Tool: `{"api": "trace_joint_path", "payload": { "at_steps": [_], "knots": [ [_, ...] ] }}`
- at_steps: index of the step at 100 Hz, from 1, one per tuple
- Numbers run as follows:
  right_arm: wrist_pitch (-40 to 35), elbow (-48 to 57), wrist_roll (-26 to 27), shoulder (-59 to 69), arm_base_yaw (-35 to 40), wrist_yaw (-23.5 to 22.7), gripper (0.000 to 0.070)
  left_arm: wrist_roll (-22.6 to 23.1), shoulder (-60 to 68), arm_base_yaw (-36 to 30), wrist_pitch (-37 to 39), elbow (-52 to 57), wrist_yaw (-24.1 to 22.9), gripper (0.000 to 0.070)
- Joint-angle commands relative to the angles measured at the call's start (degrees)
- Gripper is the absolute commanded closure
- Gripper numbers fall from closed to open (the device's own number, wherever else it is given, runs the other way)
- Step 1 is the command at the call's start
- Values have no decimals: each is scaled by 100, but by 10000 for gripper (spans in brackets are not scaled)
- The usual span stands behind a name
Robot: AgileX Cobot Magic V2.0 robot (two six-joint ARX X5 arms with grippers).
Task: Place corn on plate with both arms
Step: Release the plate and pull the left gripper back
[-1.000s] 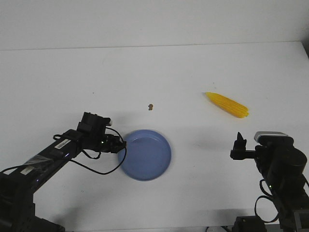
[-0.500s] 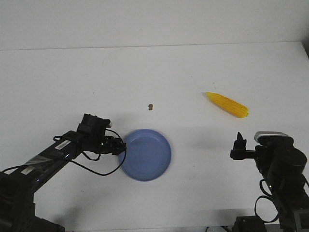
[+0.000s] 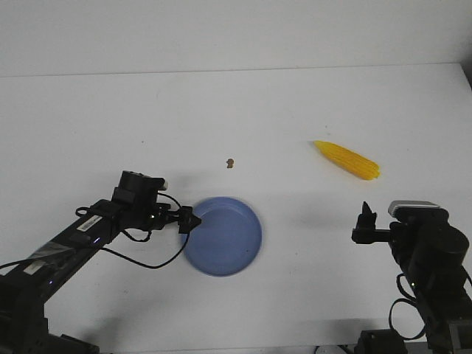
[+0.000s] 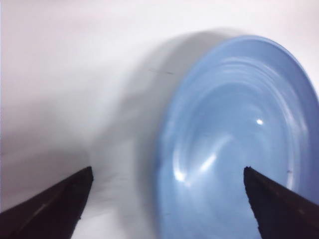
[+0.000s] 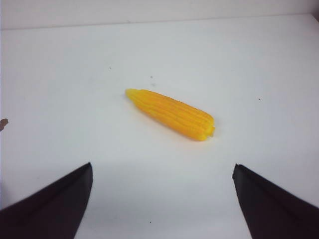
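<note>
At the plate's (image 3: 223, 236) left rim, we find the left gripper (image 3: 189, 220) has opened, fingers astride it; the right gripper (image 3: 363, 223), open, unmoved, faces the untouched corn (image 3: 346, 160).

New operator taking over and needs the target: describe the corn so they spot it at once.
On the white table, look to the robot's right, beyond the right gripper. The corn lies alone there: bright yellow, tapered, pointed end toward the centre, unlike the round blue plate.

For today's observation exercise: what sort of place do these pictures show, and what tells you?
Probably a robot test bench, not a kitchen: a bare white table holding only a corn, blue plate and small brown item, with two black robot arms.
</note>
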Motion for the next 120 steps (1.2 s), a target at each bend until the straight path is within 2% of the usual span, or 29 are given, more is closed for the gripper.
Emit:
{"api": "trace_joint_path", "payload": {
  "at_steps": [1,12,29,64,104,120],
  "knots": [
    [52,81,37,22,15,-4,105,210,-166,74,24,31,4,78],
    [52,83,37,22,15,-2,105,391,-555,293,9,31,-153,78],
    [52,81,39,22,15,-4,105,831,-1298,682,-125,31,-754,78],
    [50,81,37,22,15,-4,105,1895,-2629,1038,-669,31,-2636,78],
    [240,87,-15,118,13,22,106,1910,-2887,1038,-802,31,-2763,78],
    [199,350,-422,870,-9,63,107,1902,-2887,1038,-802,31,-2763,78]
  ]
}}
